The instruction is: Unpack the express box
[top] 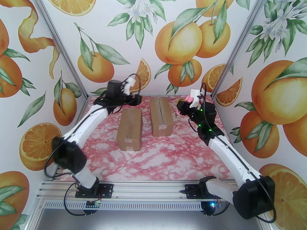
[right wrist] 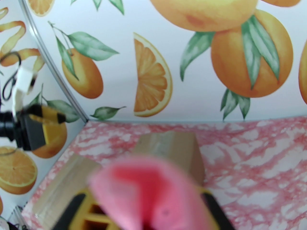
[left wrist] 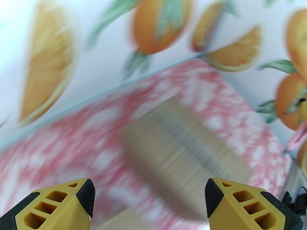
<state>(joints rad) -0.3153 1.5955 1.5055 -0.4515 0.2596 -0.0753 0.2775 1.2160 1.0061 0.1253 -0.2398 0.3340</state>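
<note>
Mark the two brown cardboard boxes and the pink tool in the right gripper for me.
Left brown cardboard box [top: 130, 124], top external view, centre of its top face.
Right brown cardboard box [top: 156, 114], top external view, top face left of the seam.
Pink tool [right wrist: 148, 190], right wrist view, middle of its blurred body.

We see three walls papered with one print of oranges, slices, peel curls, green leaves and white blossom on white: a back wall [top: 148, 15], a left wall [top: 21, 80] and a right wall [top: 275, 80]. A slim aluminium post stands in each rear corner, one on the left [top: 60, 44] and one on the right [top: 230, 63]. We find the bench [top: 168, 157] covered in a pink and white marbled pattern. Along its near edge runs a slotted aluminium rail [top: 148, 190], with a dull grey metal sheet [top: 148, 219] in front. The light is even and bright.
</note>
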